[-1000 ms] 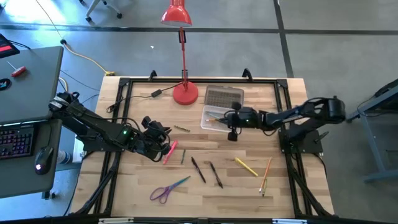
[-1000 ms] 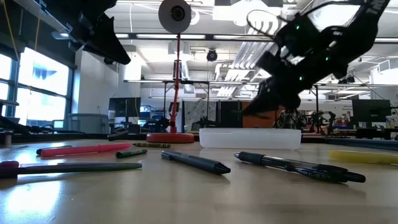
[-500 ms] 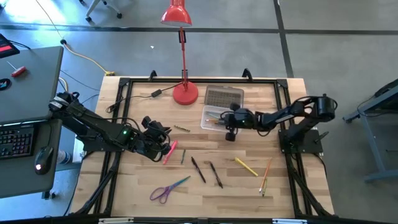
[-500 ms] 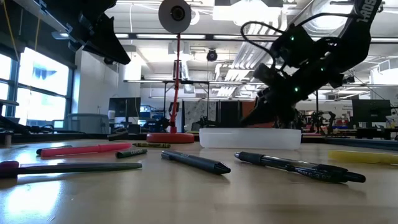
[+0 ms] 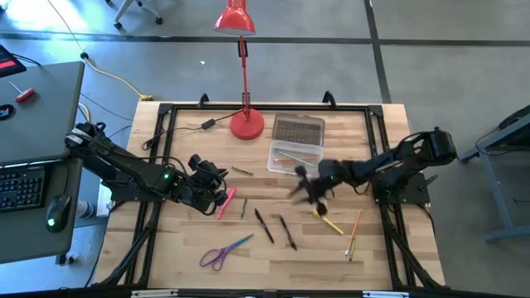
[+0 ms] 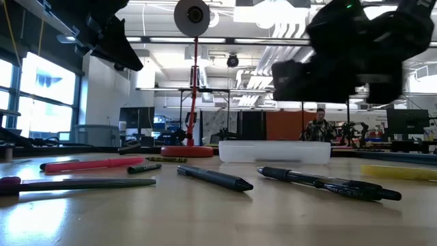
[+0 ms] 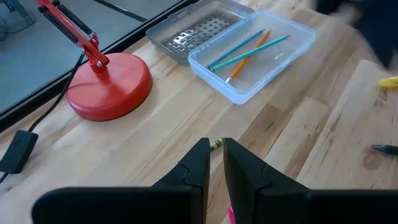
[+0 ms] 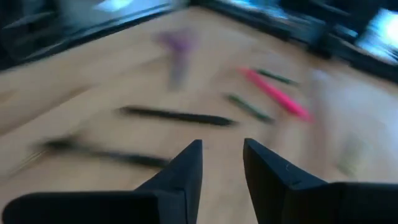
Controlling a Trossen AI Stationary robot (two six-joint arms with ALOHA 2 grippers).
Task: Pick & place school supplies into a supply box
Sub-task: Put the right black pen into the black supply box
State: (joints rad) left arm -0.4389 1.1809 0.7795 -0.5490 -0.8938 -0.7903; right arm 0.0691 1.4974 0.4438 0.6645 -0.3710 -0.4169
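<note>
Fingers, right: the right gripper (image 8: 222,163) shows a clear gap between its two dark fingers (image 8: 186,171) with nothing in it, so it's parted and empty.
Right gripper spot: hanging over the wood between the box and the loose pens, smeared in the high view (image 5: 308,187), just beside the yellow marker (image 5: 328,222).
Fingers, left: the left gripper (image 7: 215,163) has its dark fingers (image 7: 198,167) nearly together with only a thin slit between; I honestly can't tell whether that counts as closed. Nothing pinched in there that I can see.
Left gripper spot: parked over the table's left half (image 5: 209,178), right next to the pink marker (image 5: 226,202).
Supply box: the small clear plastic rectangular case (image 5: 296,156) sits near the far middle of the wooden table (image 5: 364,132), open, with two teal pencils and an orange one lying inside (image 7: 247,51).
Lid: the greyish bumpy translucent lid (image 5: 298,129) lies flat, touching the box on its far side.
Lamp: red desk lamp with a round base (image 5: 247,124) just to the left of the lid.
Loose stuff: two black pens (image 5: 276,226) mid-table, purple-handled scissors (image 5: 220,252) toward the near edge, an orange pencil and a shorter green one on the right, a small green pencil (image 5: 242,171) near the left gripper.
Background: a person (image 6: 318,128) stands way off in the room in the low view.
</note>
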